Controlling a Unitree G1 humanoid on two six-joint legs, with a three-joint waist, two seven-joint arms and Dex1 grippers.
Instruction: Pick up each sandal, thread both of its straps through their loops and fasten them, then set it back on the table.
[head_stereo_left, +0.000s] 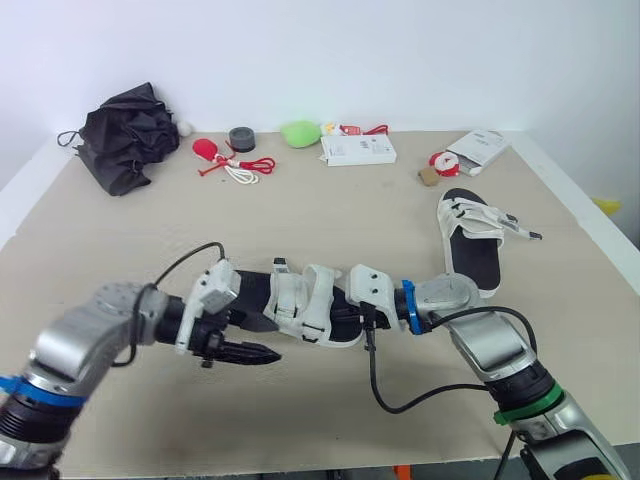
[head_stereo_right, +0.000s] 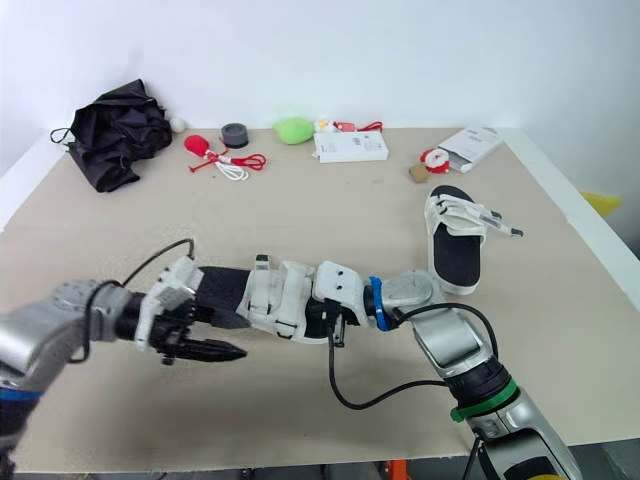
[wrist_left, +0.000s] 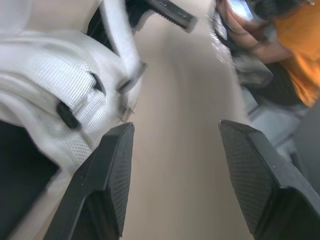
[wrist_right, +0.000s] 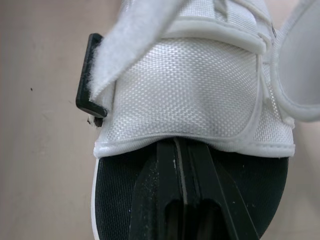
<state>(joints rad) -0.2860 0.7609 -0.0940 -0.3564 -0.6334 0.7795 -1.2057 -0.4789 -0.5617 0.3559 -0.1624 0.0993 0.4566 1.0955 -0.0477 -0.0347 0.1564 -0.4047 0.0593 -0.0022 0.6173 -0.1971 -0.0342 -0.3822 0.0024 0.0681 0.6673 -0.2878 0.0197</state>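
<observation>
The left claw (head_stereo_left: 272, 354) is hovering low in the lower left of the frame, its fingers (wrist_left: 112, 170) standing spread with only bare table (head_stereo_left: 120, 250) between them. The near sandal (head_stereo_left: 300, 300) is lying just above and to the right of it, beside the claw and not in its gap; the left wrist view is catching its white straps (wrist_left: 65, 80) right next to one finger.

At lower centre the right claw (wrist_right: 182, 142) is coming in from the right at the sandal's other end. Its fingers are lying pressed together on the black footbed (wrist_right: 120, 195), with the tips reaching the edge of the white strap (wrist_right: 190, 90). A loose strap end is crossing a black loop (wrist_right: 87, 90) at the sandal's side.

The second sandal (head_stereo_left: 472, 240) is resting flat at centre right, well apart from both claws, its straps hanging open toward the table's right edge.

Along the far edge, at the top of the frame, a black bag (head_stereo_left: 125, 135) is sitting at upper left, then red cords (head_stereo_left: 235, 165), a grey roll (head_stereo_left: 241, 136), a green lump (head_stereo_left: 298, 132), a white box (head_stereo_left: 358, 150) and a white packet (head_stereo_left: 478, 150) at upper right.
</observation>
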